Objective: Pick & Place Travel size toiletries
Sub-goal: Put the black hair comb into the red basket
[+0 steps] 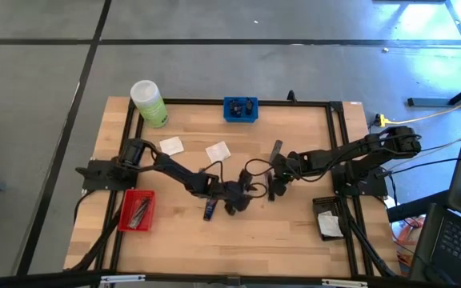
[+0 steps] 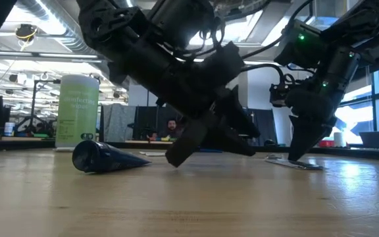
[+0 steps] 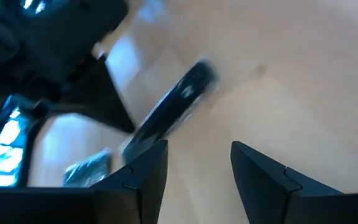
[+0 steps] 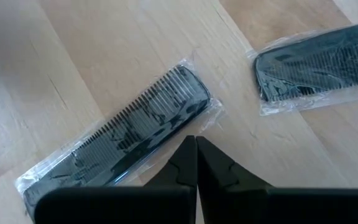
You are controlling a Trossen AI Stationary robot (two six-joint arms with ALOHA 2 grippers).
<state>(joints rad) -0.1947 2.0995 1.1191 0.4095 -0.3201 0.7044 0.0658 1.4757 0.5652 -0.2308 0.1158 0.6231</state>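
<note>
Two black combs in clear wrappers [image 4: 135, 134] [image 4: 319, 62] lie flat on the wooden table. My right gripper [image 4: 196, 146] [image 1: 272, 190] stands shut over the long edge of the nearer one, pointing steeply down. My left gripper [image 3: 199, 155] [image 1: 242, 200] is open and low over the table's middle, facing a blurred dark long item [image 3: 173, 109] that lies beyond its fingertips. A dark navy tube [image 1: 209, 210] [image 2: 104, 158] lies on its side just left of it. Two white sachets [image 1: 171, 146] [image 1: 218, 151] lie farther back. My right gripper's shut fingertips [image 4: 188, 155] meet the long edge of the nearer comb's clear wrapper [image 4: 204, 121], coming from above at a steep slant. Whether any film lies between them I cannot tell. The comb lies flat on the table.
A red tray [image 1: 126, 220] with grey tubes sits at the near left. A black tray [image 1: 326, 204] with a white item sits near right, and a blue tray [image 1: 240, 118] stands at the far edge. The big green bottle [image 1: 148, 102] stands far left. A black frame rims the table.
</note>
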